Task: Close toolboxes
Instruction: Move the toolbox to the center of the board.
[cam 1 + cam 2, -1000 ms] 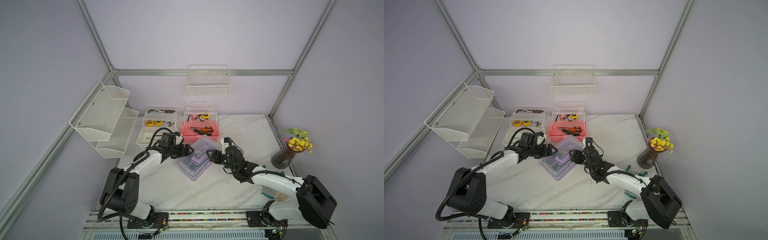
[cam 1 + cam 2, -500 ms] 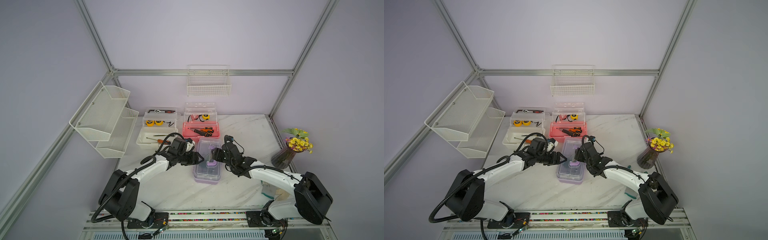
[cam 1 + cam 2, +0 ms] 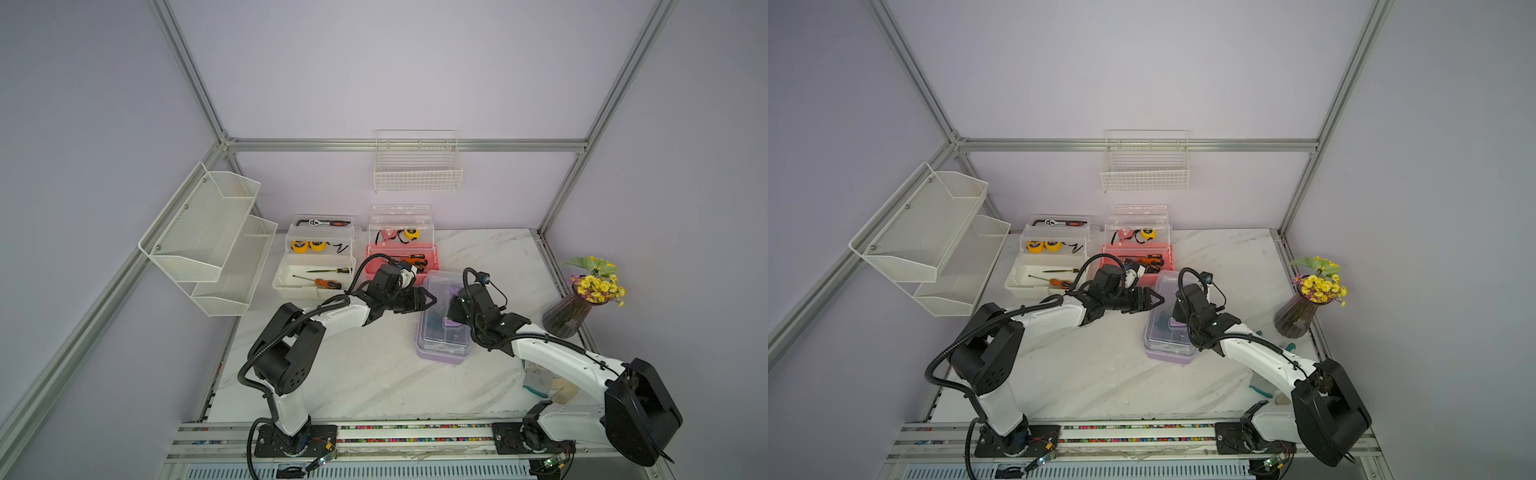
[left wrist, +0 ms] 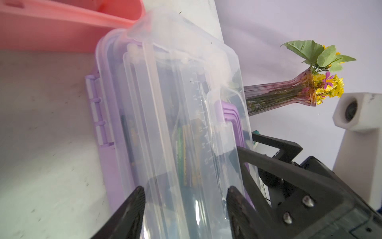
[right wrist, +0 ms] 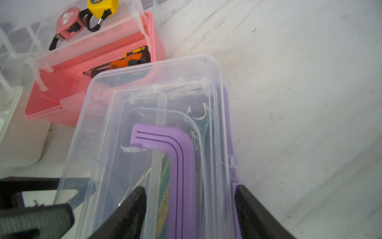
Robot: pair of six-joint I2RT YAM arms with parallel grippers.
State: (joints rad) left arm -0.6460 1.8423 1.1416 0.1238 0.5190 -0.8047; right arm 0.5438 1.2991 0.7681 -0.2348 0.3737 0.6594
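Nearest you, both arms reach in from the rail over the desk (image 3: 353, 374), w/ teal-trimmed work gloves lying by the R arm's base. Mid-desk, a bit to the R, sits the purple toolbox (image 3: 442, 347), long side running away from you. Its clear lid is down on the base and the purple handle (image 5: 182, 165) lies flat on top; a wrench (image 5: 201, 122) shows thru the lid. You can't tell whether the latch has caught. Your L claw (image 4: 184, 190) comes at the box from its L side, fingers spread w/ the top of the lid btwn them; can't tell whether the pads touch plastic. Your R claw (image 5: 190, 190) comes from the R side, also spread: one finger over the lid, the other outside the box's R wall, handle btwn them, nothing visibly pinched. At the desk's R edge stands a vase (image 3: 567, 316) of yellow flowers. Just beyond the purple box's far end is the pink toolbox (image 3: 1165, 259), lid up, w/ a yellow tape measure (image 3: 411, 235) in its raised tray and an orange-black screwdriver (image 3: 415, 262) in the base. L of it is the white toolbox (image 3: 299, 289), also open, w/ yellow tapes (image 3: 308, 246) in the tray and an orange-handled screwdriver (image 3: 328, 284) in the base. Furthest back: a wire basket (image 3: 417, 174) on the rear wall, a mesh shelf (image 3: 208, 232) on the L wall.
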